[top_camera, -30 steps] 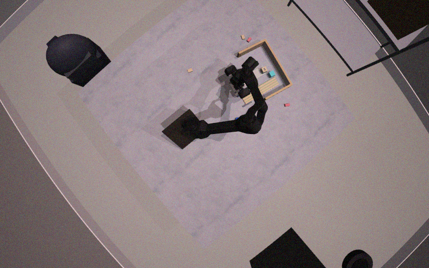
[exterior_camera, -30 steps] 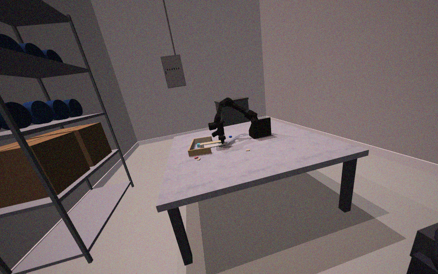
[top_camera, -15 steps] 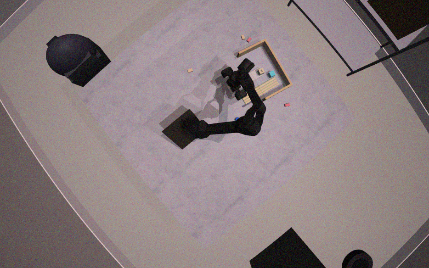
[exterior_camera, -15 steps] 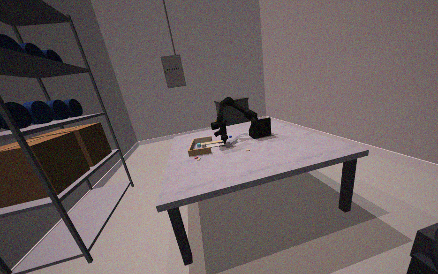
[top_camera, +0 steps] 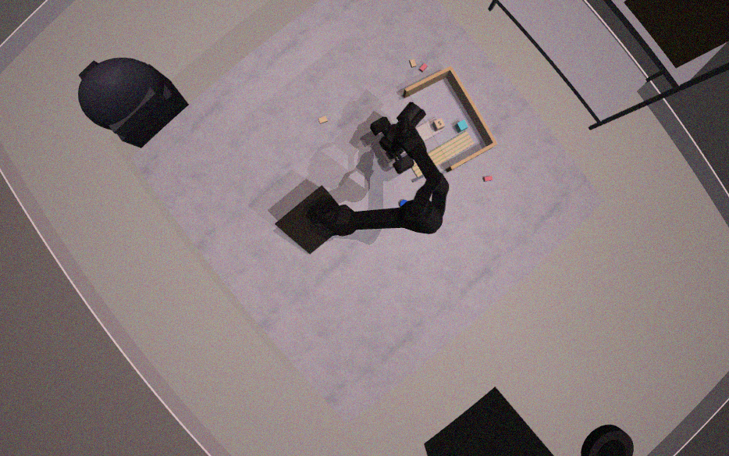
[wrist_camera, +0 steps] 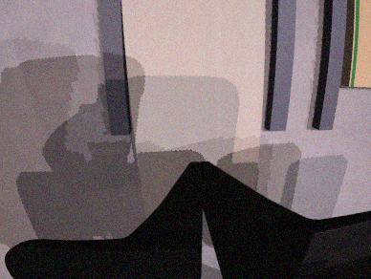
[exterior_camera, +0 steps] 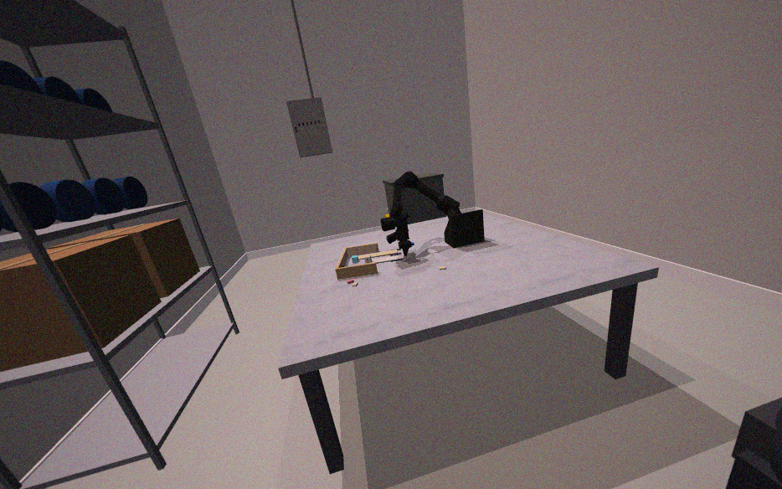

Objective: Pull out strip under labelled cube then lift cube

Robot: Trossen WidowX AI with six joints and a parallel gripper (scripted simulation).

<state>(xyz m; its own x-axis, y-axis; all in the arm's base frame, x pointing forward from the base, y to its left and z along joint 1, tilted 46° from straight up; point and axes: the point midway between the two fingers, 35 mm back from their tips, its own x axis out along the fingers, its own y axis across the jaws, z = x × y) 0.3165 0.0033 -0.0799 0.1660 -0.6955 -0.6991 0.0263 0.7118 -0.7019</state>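
Note:
The labelled cube (top_camera: 439,124) (exterior_camera: 367,259), tan with a dark mark, rests at the far end of a pale strip (top_camera: 424,130) (exterior_camera: 388,259) (wrist_camera: 191,38). The strip reaches out of the open side of the wooden frame. My gripper (exterior_camera: 405,254) (wrist_camera: 198,170) is shut, its fingertips together over the middle of the strip's outer part, low and apparently touching its top. Nothing shows pinched between them. The fingertips are hidden under the arm in the top view. A yellow striped strip (top_camera: 451,150) (exterior_camera: 378,254) (wrist_camera: 364,43) lies beside it.
The wooden frame (top_camera: 473,105) (exterior_camera: 357,269) surrounds the cubes on three sides. A cyan cube (top_camera: 461,126) (exterior_camera: 355,259) stands near its back wall. Grey rails (wrist_camera: 115,96) (wrist_camera: 284,72) flank the pale strip. Small red (top_camera: 487,178) and tan (top_camera: 322,119) pieces lie outside, and a blue piece (top_camera: 403,203) by the arm.

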